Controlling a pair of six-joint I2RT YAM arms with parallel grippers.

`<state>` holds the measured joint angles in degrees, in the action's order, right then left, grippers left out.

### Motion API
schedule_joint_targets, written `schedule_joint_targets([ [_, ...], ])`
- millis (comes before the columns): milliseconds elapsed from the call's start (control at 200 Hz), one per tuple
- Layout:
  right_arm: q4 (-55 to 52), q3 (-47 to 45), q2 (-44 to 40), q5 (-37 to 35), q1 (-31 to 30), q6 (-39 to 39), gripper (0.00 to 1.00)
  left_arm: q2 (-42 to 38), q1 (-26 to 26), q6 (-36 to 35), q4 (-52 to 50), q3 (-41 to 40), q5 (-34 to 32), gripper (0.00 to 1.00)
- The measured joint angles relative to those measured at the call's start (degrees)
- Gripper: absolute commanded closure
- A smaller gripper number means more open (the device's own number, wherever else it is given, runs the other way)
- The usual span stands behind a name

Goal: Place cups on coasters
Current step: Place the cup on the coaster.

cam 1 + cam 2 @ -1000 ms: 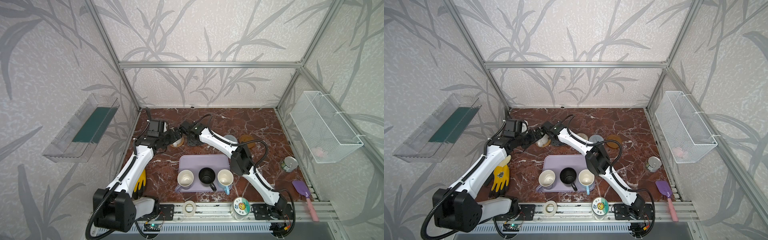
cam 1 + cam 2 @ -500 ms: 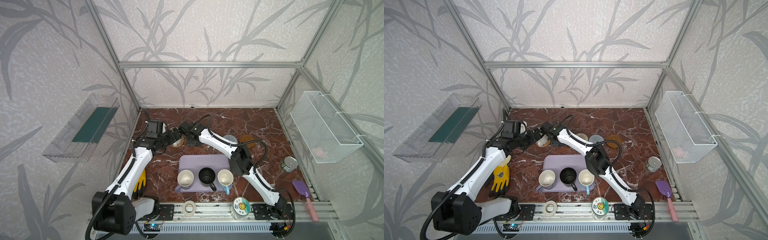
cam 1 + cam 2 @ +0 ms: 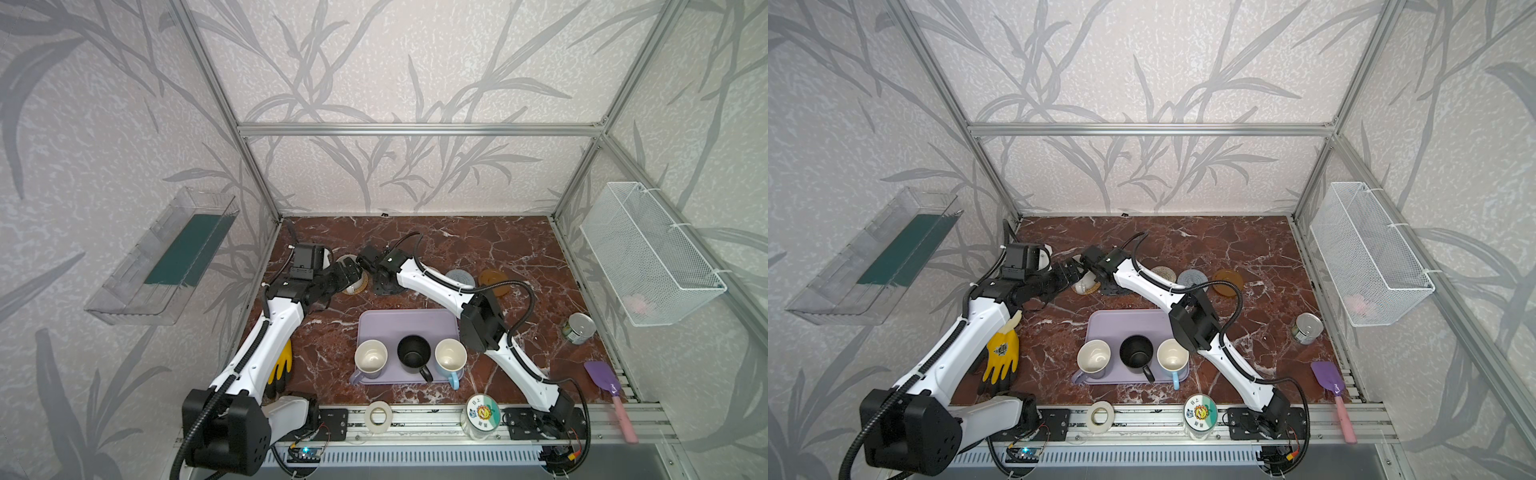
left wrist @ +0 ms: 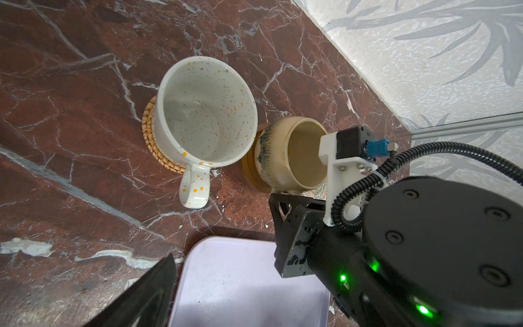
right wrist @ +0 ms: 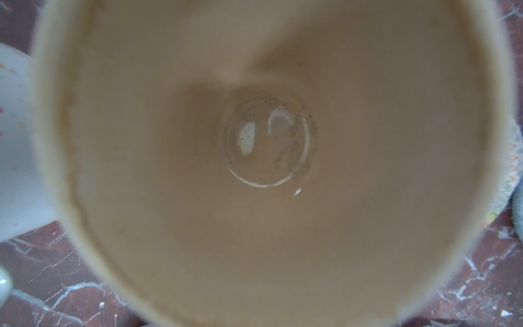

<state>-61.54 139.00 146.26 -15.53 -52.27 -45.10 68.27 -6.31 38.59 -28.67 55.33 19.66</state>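
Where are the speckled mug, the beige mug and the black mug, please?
speckled mug (image 4: 202, 119): left wrist view, inside.
beige mug (image 4: 300, 158): left wrist view, inside.
black mug (image 3: 413, 352): a top view, inside.

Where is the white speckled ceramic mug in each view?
Both top views: white speckled ceramic mug, left side of the workspace, partly hidden.
Left wrist: mid-frame, fully visible.
Right wrist: only a sliver at the frame's edge.
Shared landmark: tan woven rattan coaster beneath it; absent from right wrist.
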Motion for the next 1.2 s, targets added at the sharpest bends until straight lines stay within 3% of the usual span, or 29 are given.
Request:
schedule_joint_targets([
  [360,-0.57,0.76,-0.04,0.00,0.04,2.89,0.95,-0.37,0.22,-0.02,0.04,0.00,0.04,0.04],
  [910,-0.55,0.79,-0.13,2.91,0.66,1.57,0.76,-0.79,0.44,0.00,0.22,-0.61,0.94,0.04],
  [1200,-0.52,0.76,-0.13,4.70,0.92,1.66,0.72,-1.11,0.44,0.20,0.44,-1.03,1.42,0.04],
])
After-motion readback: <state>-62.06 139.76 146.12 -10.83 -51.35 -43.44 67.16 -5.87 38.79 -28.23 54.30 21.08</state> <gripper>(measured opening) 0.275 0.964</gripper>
